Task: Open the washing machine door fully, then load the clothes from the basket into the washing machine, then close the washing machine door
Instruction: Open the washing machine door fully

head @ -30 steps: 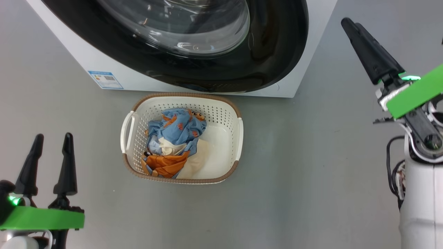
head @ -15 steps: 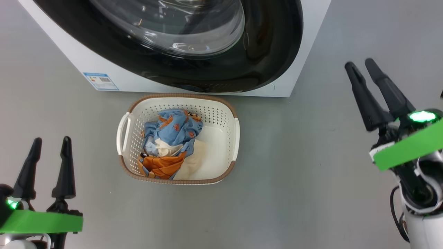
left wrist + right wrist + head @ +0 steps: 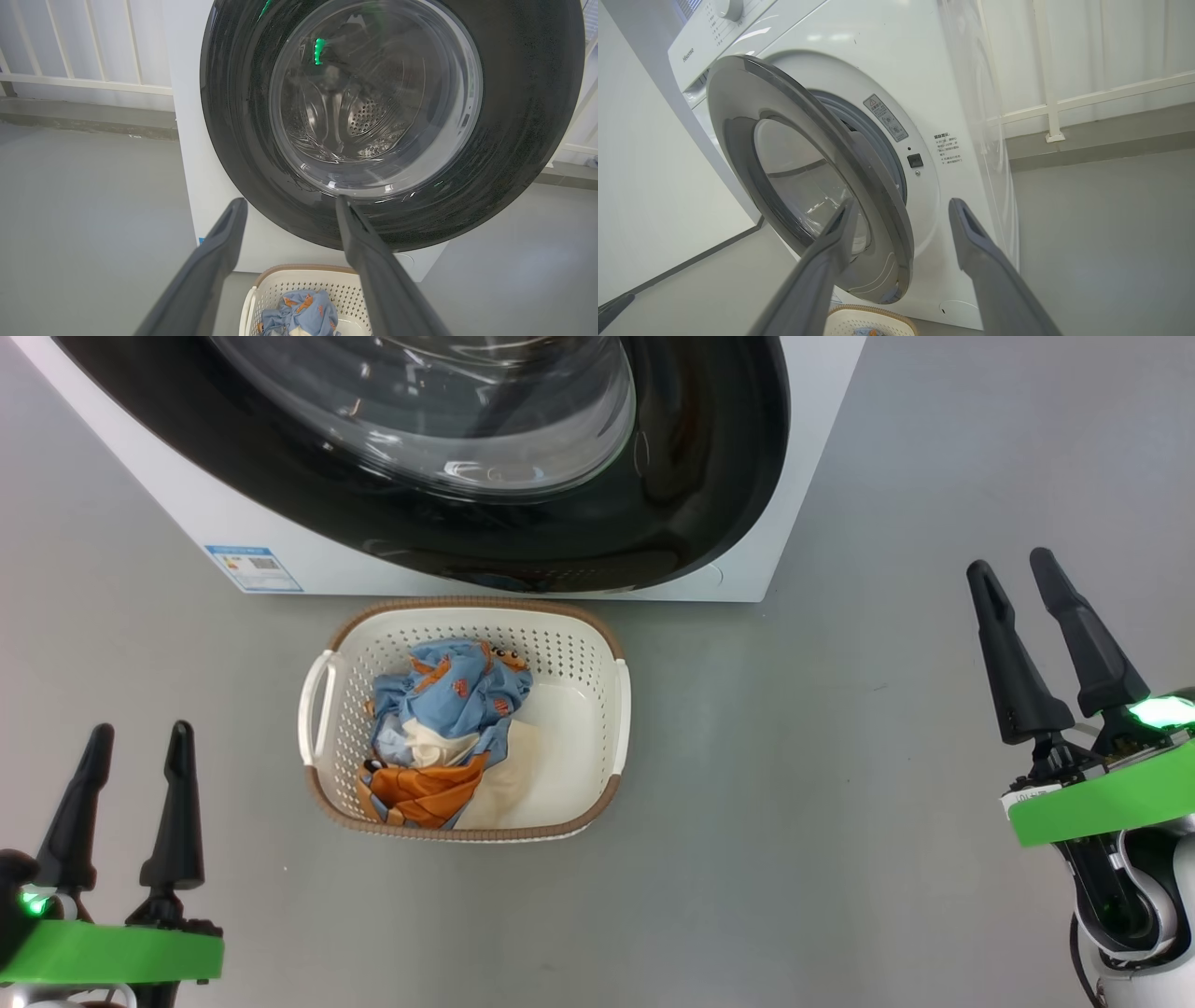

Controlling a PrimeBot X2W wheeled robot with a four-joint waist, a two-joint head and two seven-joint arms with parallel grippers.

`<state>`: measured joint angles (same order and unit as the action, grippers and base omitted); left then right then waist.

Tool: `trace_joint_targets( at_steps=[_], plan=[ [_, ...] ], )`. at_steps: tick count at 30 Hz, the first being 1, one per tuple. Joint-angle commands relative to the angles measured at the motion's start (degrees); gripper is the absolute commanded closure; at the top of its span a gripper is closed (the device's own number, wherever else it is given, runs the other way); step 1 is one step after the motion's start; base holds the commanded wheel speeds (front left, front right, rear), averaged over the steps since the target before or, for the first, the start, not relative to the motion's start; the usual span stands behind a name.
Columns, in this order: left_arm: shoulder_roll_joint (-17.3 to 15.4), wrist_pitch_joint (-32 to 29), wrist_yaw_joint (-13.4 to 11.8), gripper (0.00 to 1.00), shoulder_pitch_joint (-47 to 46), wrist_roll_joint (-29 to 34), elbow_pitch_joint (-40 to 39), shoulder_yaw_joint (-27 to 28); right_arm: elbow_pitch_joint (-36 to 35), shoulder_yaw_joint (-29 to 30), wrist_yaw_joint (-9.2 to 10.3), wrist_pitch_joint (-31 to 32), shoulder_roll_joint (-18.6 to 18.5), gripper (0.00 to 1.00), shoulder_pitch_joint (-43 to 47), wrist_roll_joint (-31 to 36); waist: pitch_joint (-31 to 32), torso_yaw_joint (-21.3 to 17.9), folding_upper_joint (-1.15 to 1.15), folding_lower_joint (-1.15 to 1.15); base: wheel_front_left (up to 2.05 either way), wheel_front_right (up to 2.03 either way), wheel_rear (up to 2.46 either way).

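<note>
- The left tool [image 3: 140, 730] sits low over the floor's [image 3: 794, 803] near-left corner where it was a second ago, fingers spread and empty.
- The right tool [image 3: 1010, 564] has dropped back from beside the washing machine's [image 3: 810, 429] right edge towards the floor's near-right side. Its fingers are apart and hold nothing.
- To me that means the first pull is over. The washing machine door [image 3: 709, 476] stands ajar, well short of fully open, so it needs swinging wider before loading.
- The basket [image 3: 467, 607] rests on the floor just before the machine, under the overhanging door.
- The clothes [image 3: 448, 709] are bunched in its left half, blue print above orange and cream, untouched.
- The door is glossy black around a clear domed bowl. Its right edge stands off the machine's front.
</note>
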<state>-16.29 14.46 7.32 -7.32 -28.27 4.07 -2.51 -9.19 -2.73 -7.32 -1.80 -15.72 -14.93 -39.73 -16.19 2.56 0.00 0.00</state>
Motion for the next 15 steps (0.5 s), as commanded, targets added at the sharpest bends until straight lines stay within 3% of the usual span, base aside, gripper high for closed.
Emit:
trace_joint_targets(
  at_steps=[1, 15],
  plan=[
    [-2.29, 0.54, 0.17, 0.00, -0.60, 0.33, -1.53, 2.10, -0.64, -0.70, -0.17, -0.72, -0.78, 0.00, 1.13, 0.97, -0.02, 0.00, 0.00, 0.00, 0.00, 0.00, 0.00],
    [-2.43, 0.54, 0.17, 0.00, -0.50, 0.33, -1.42, 1.59, 5.50, 0.52, -0.17, -5.68, -0.84, 0.00, 1.08, 15.62, 0.01, 0.20, 0.00, 0.00, 0.00, 0.00, 0.00]
  ],
)
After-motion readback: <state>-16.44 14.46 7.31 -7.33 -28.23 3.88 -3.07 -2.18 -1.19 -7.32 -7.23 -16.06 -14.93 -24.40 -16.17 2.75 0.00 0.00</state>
